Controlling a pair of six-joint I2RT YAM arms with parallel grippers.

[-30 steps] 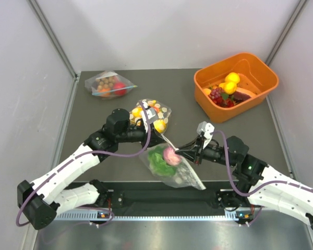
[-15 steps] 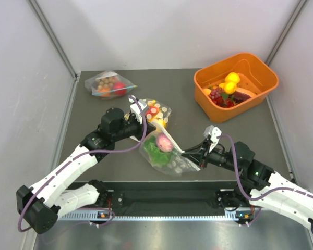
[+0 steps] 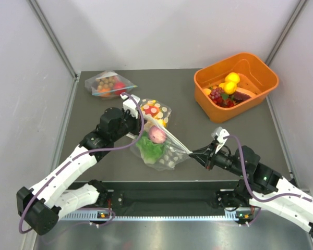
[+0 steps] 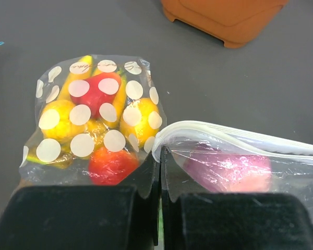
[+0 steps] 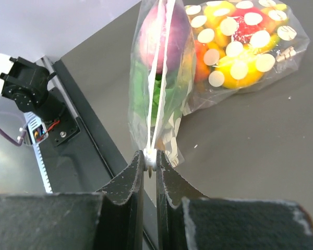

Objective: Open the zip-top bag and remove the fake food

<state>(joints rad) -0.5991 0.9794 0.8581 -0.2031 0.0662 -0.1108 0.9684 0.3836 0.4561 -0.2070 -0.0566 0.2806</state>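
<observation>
Two grippers are clamped on opposite ends of the dotted zip-top bag's (image 3: 169, 155) seal. The left gripper (image 3: 140, 121) is pinched shut on the left corner, and the right gripper (image 3: 191, 152) on the right end. The bag is held stretched between them near the front middle of the table (image 3: 94, 112). A green lettuce head (image 3: 147, 149) and a purple onion piece (image 3: 157, 134) are seen inside. A second dotted bag (image 3: 156, 111), filled with yellow and red pieces, is noted just behind.
</observation>
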